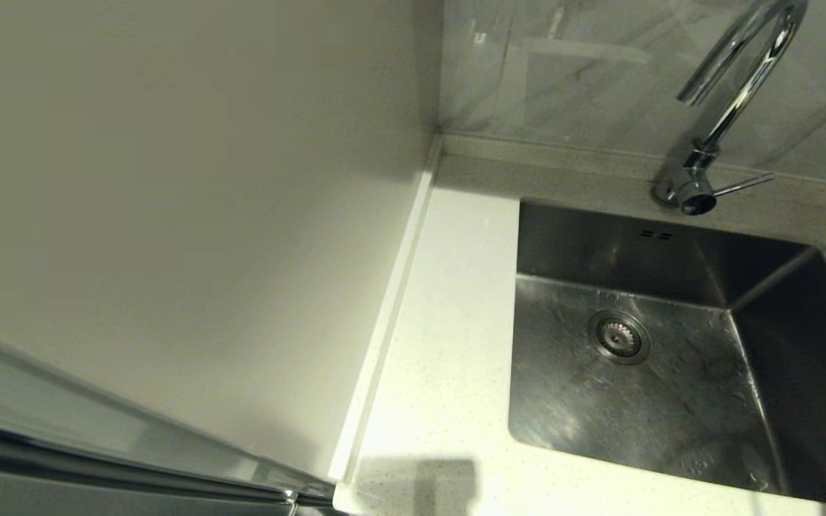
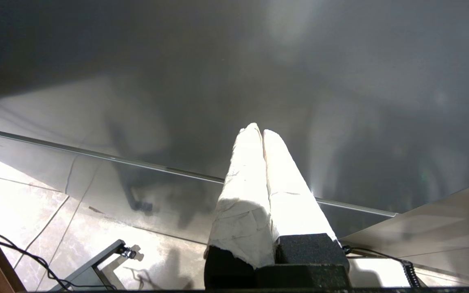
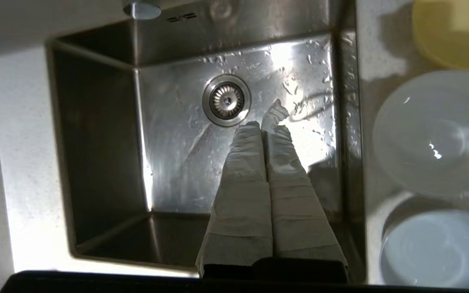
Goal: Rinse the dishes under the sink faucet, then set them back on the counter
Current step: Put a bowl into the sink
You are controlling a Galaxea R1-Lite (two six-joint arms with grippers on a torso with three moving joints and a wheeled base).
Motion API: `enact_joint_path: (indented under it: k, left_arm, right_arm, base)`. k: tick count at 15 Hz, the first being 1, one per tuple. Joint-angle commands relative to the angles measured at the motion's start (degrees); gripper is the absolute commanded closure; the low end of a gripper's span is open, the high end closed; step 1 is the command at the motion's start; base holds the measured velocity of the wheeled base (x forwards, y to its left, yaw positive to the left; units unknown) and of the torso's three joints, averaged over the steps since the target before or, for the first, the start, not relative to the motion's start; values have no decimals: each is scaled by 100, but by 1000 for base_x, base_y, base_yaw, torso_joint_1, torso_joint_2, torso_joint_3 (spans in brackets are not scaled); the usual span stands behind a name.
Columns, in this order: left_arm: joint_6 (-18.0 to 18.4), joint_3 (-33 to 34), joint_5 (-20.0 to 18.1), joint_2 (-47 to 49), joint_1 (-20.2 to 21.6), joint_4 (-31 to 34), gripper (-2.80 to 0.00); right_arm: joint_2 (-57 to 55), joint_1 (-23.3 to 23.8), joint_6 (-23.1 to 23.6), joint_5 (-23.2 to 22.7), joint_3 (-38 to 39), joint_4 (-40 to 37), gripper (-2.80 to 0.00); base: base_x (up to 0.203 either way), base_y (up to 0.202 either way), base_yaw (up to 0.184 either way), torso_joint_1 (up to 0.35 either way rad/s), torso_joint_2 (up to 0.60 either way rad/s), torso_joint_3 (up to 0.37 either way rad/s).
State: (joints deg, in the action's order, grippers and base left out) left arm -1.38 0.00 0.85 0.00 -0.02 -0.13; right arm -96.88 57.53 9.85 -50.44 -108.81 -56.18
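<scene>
The steel sink (image 1: 671, 401) lies empty, its drain strainer (image 1: 619, 336) bare and its floor wet. The chrome faucet (image 1: 732, 93) arches over the back rim, lever (image 1: 743, 185) pointing right. In the right wrist view my right gripper (image 3: 264, 124) hangs shut and empty high over the sink (image 3: 177, 134). Beside the basin on the counter (image 3: 18, 142) sit the pale yellow bowl (image 3: 454, 36) and two white bowls (image 3: 434, 130) (image 3: 438, 248). My left gripper (image 2: 259, 129) is shut, parked low beside a dark cabinet front. Neither gripper shows in the head view.
A plain beige wall panel (image 1: 169, 215) fills the left of the head view, with the speckled counter strip (image 1: 449, 301) between it and the sink. A tiled backsplash (image 1: 599, 64) rises behind the faucet. Floor tiles and cables (image 2: 35, 252) show under the left gripper.
</scene>
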Motion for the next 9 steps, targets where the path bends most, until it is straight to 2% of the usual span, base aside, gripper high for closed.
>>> enact_joint_path:
  k: [1,3,5,6,7,9]
  left_arm:
    - [-3,0,3,-18,2,-4,0]
    - [-3,0,3,-18,2,-4,0]
    - [-3,0,3,-18,2,-4,0]
    - [-3,0,3,-18,2,-4,0]
    - [-3,0,3,-18,2,-4,0]
    - [-3,0,9,-18,2,-4,0]
  right_arm:
    - [-751,75,299,96,-408,-32,0]
    - [-1032,82,1015,819,-441,306,0]
    - [-1189,83,1202,1200,-443,823,0]
    - [-1230,83,1170,1248,-439,1040,-113]
    - [-1221,83,1182,1242,-432,1057,-280]
    - [-1184,83,1237,1184,-405,1057,-280]
  base:
    - [0,0,0,0,0,0]
    - [0,0,0,0,0,0]
    - [0,0,0,0,0,0]
    - [0,0,0,0,0,0]
    - [0,0,0,0,0,0]
    - [0,0,0,0,0,0]
